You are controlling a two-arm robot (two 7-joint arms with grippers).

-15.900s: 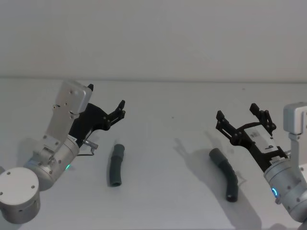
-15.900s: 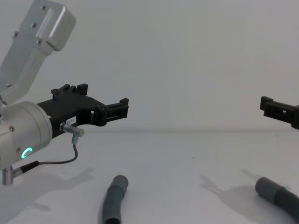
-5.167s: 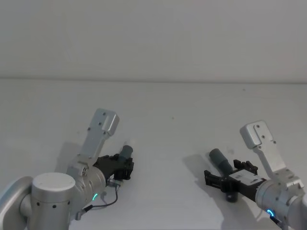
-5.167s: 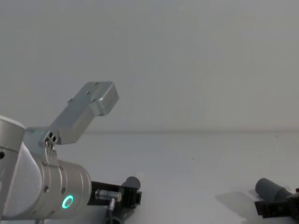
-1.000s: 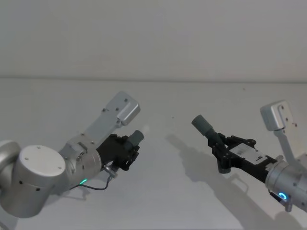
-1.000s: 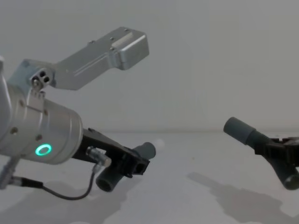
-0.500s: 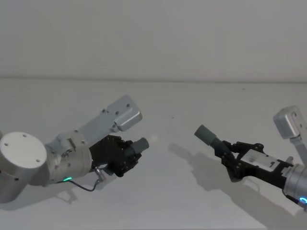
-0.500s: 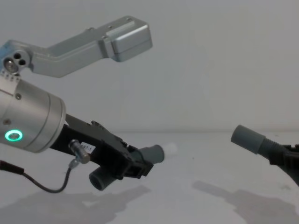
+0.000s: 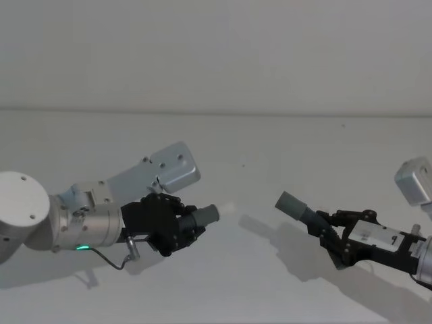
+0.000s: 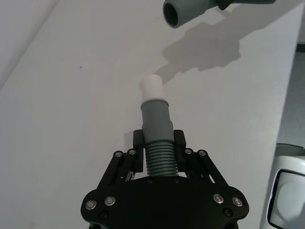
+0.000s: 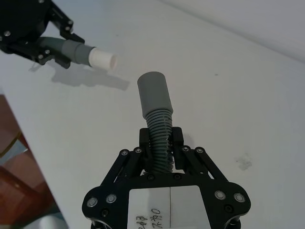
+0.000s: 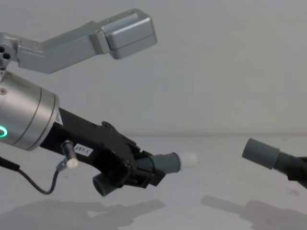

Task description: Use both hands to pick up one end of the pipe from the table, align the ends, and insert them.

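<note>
Gripping a ribbed grey hose piece [image 10: 159, 157] just behind its cuff, the left claw [image 9: 181, 226] is clamped on it and holds it above the white surface [image 9: 256, 283], with its white tip [image 10: 152, 87] pointing right. A gap lies between that tip and the wider cuff [image 9: 291, 203] of the second hose piece [image 11: 159, 128]. The right claw [image 9: 329, 233] is clamped on its ribs and also holds it off the surface.

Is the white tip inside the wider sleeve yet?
No, the white tip and the wider sleeve are held apart in the air, with open space between them.
</note>
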